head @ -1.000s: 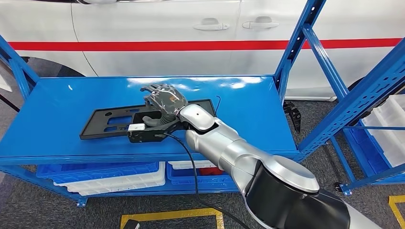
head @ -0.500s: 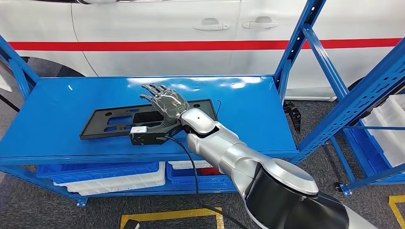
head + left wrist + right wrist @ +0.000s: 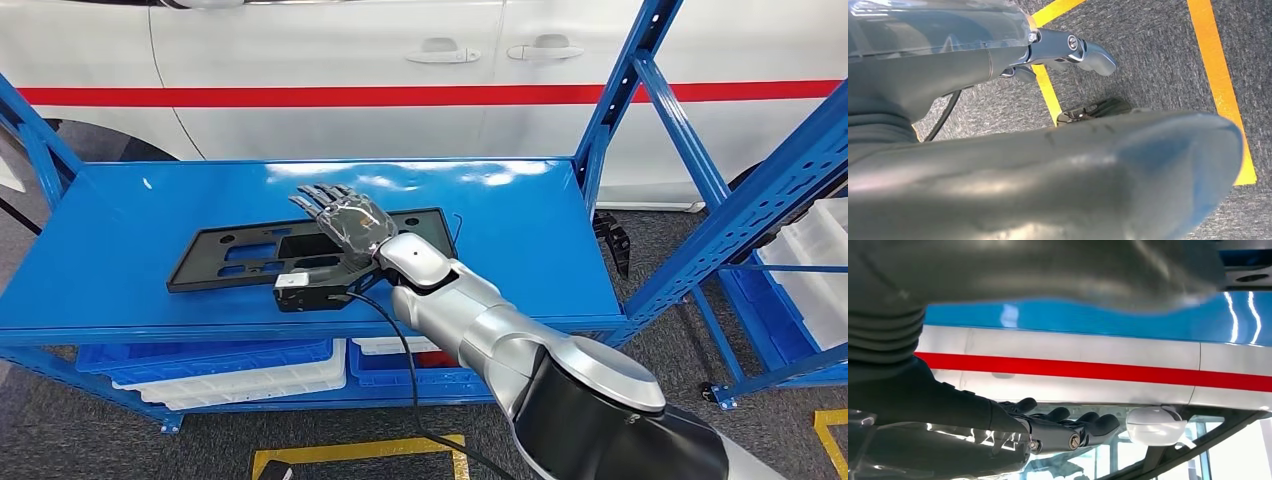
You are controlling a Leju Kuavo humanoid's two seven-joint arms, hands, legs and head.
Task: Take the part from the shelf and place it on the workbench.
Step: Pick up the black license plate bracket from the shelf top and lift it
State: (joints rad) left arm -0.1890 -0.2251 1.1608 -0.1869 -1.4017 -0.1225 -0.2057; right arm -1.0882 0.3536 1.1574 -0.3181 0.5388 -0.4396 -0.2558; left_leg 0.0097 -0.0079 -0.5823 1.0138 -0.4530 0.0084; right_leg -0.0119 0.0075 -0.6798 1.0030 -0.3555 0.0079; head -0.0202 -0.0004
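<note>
Black plastic, long and flat with cut-out windows: the part (image 3: pixel 300 250) lies on the blue shelf (image 3: pixel 130 240), its long side running across in front of me, near the shelf's front edge. My right hand (image 3: pixel 340 215) is stretched out above the middle of the part, fingers (image 3: pixel 318 196) straight and spread apart, palm facing down, holding nothing. I cannot tell from the head view whether the palm touches the plastic or floats just over it. In the right wrist view the dark fingers (image 3: pixel 1073 422) lie extended side by side with nothing between them.

Beside my wrist, at the near edge of the part, sits the small black camera block (image 3: pixel 310 292) with a white tag on it, and a black cable (image 3: pixel 400 350) runs from it down along my silver forearm.

My left hand (image 3: pixel 1068 50) hangs low over grey carpet crossed by yellow floor tape (image 3: pixel 1220 85); I cannot tell how its fingers lie.

Behind the shelf stands a white car (image 3: pixel 330 70) with a red stripe along its doors. Blue uprights (image 3: pixel 640 70) frame the shelf on my right, and white and blue bins (image 3: pixel 240 370) sit on the level below.
</note>
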